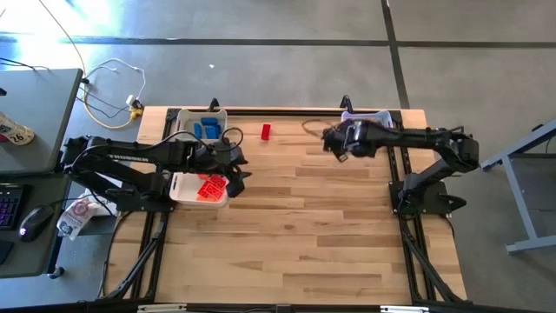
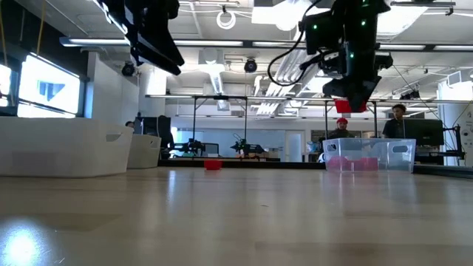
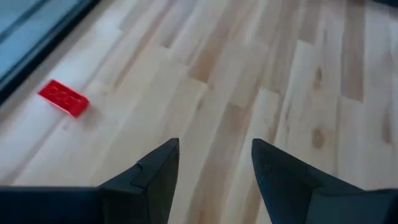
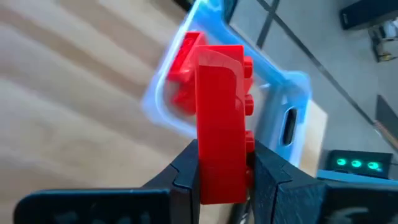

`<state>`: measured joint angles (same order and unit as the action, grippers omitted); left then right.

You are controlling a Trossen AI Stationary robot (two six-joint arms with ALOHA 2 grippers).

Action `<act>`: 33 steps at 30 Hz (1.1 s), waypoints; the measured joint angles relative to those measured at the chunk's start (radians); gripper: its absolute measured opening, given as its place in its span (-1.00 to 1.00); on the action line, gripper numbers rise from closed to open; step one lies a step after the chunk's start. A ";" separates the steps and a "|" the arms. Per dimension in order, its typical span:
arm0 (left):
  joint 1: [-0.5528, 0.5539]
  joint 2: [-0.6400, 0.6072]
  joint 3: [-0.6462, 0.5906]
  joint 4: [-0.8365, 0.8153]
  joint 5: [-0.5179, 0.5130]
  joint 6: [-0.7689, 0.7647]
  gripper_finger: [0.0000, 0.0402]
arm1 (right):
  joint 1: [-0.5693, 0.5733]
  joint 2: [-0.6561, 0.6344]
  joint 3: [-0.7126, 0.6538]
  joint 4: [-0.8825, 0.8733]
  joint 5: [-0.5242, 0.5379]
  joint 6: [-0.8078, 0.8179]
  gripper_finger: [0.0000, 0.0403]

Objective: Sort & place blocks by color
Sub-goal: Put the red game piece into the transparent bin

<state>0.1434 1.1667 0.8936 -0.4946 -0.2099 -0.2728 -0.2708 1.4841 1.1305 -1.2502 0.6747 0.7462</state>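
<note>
Right wrist view showed the right gripper point(image 4: 221, 177) clenched on a red block point(image 4: 219, 124), held upright between its fingers above a clear bin point(image 4: 292, 93) that already held other red blocks point(image 4: 180, 68). From above, that gripper point(image 1: 340, 148) hung near the far right of the table point(image 1: 347, 243), just beside the clear bin point(image 1: 369, 116). The step in hand looked like carrying this red block to its bin; the next move would call for bringing the block squarely over the opening and releasing it, clear of the rim.

Across the table, the left gripper point(image 1: 236, 165) hovered with its fingers point(image 3: 155, 174) parted and nothing between them, close to a white bin point(image 1: 178, 193) holding orange-red blocks point(image 1: 211, 187), with a second white bin point(image 1: 185, 122) of blue blocks point(image 1: 209, 129) behind it. One loose red block point(image 1: 266, 131) lay on the bare wood near the far edge, between the two arms, still to be sorted. Nothing appeared to block the right arm's path to its bin. People point(image 2: 341, 127) stood in the room beyond the table.
</note>
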 joint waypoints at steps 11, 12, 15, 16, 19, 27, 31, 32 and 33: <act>0.152 0.025 0.000 0.101 -0.017 0.037 -0.06 | -0.295 0.000 0.000 0.213 -0.079 -0.326 -0.65; 0.170 0.033 0.000 0.116 -0.013 0.044 -0.06 | -0.319 0.001 0.000 0.228 -0.100 -0.343 -0.65; 0.219 0.067 0.000 0.150 -0.003 0.053 -0.06 | -0.385 0.009 0.000 0.255 -0.177 -0.370 -0.65; 0.235 0.075 0.000 0.164 -0.003 0.053 -0.06 | -0.405 0.012 0.000 0.254 -0.207 -0.371 -0.65; 0.285 0.106 0.000 0.201 0.013 0.055 -0.06 | -0.454 0.033 0.001 0.246 -0.286 -0.374 -0.65; 0.400 0.190 0.000 0.309 0.103 0.059 -0.06 | -0.512 0.120 0.001 0.246 -0.351 -0.410 -0.64; 0.453 0.220 0.000 0.333 0.168 0.058 -0.06 | -0.527 0.159 0.001 0.246 -0.354 -0.415 -0.64; 0.465 0.225 0.000 0.336 0.177 0.059 -0.06 | -0.529 0.166 0.001 0.246 -0.354 -0.414 -0.64; 0.476 0.231 0.000 0.338 0.181 0.059 -0.06 | -0.531 0.172 0.001 0.246 -0.353 -0.412 -0.64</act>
<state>0.6191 1.3976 0.8936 -0.1570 -0.0292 -0.2139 -0.8014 1.6560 1.1313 -1.0041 0.3216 0.3337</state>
